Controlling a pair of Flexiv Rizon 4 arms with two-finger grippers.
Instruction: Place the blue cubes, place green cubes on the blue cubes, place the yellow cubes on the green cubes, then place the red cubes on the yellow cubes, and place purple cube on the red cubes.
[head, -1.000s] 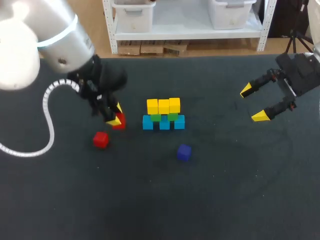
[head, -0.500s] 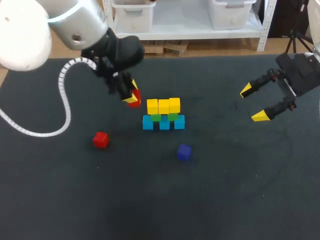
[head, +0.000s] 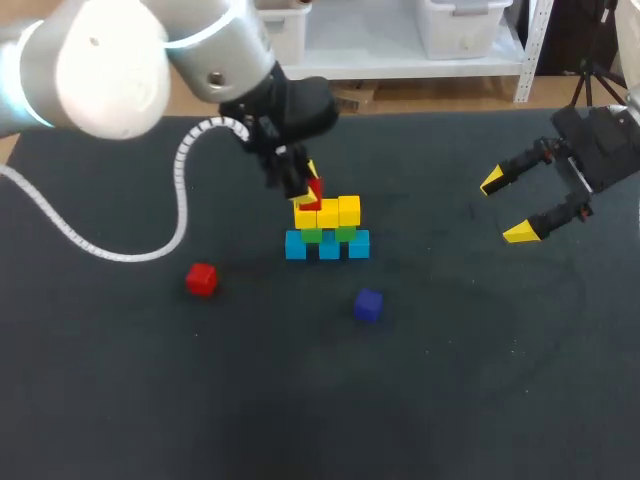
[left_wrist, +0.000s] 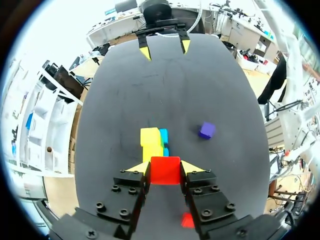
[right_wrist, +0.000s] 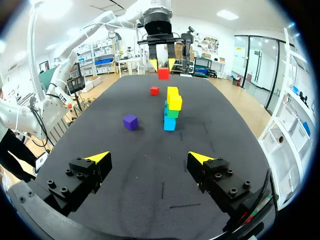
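A red cube (left_wrist: 165, 170) is hanging clamped in the left gripper (head: 308, 190), just above the yellow cubes (head: 327, 211) topping the stack (head: 328, 240) near the table's (head: 450, 380) middle. The right gripper (head: 506, 206) is hovering with fingers spread, near the right edge.

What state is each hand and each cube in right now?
Left hand: shut on held red cube, in the air.
Right hand: open, empty.
Blue cubes: row on the table.
Green cubes: on the blue cubes.
Yellow cubes: on the green cubes.
Loose red cube: alone on the table.
Purple cube: alone on the table.
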